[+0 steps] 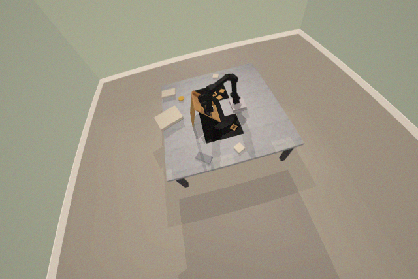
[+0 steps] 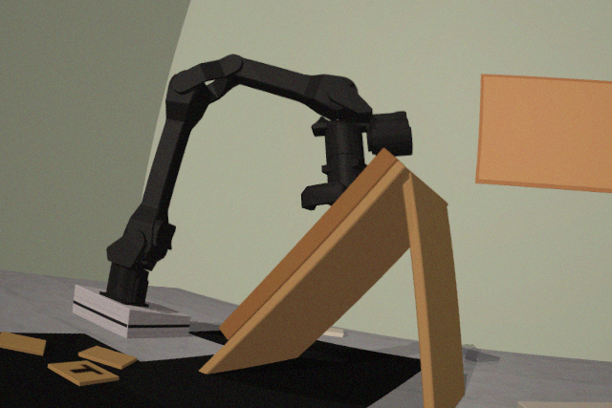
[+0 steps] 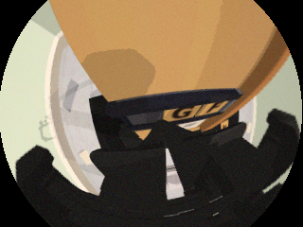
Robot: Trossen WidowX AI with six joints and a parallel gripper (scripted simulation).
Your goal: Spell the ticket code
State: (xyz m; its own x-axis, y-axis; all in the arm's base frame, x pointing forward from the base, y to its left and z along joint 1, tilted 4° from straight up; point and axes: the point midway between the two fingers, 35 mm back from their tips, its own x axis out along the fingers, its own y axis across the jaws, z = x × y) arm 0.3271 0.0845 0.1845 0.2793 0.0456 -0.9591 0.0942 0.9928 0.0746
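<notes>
The tilted wooden board (image 2: 316,265) (image 3: 166,28) carries a dark rail (image 3: 142,103). In the wrist view the rail holds a G tile (image 3: 184,113) and beside it an F tile (image 3: 211,108), partly cut off from view. The white ticket (image 3: 191,124) is mostly hidden and its code is unreadable. My gripper (image 1: 209,109) (image 3: 161,123) is shut and empty, pointing down in front of the board by the rail; whether it touches is unclear. A T tile (image 2: 69,370) and other tiles (image 2: 107,356) (image 2: 22,343) lie on the black mat. Another tile (image 1: 234,127) lies on the mat's other side.
A large cream block (image 1: 168,117), a smaller one (image 1: 168,92) and a yellow disc (image 1: 181,98) are behind the board. A grey block (image 1: 204,157) and a cream block (image 1: 239,147) lie near one counter edge. A small pale block (image 1: 215,75) lies near the opposite edge.
</notes>
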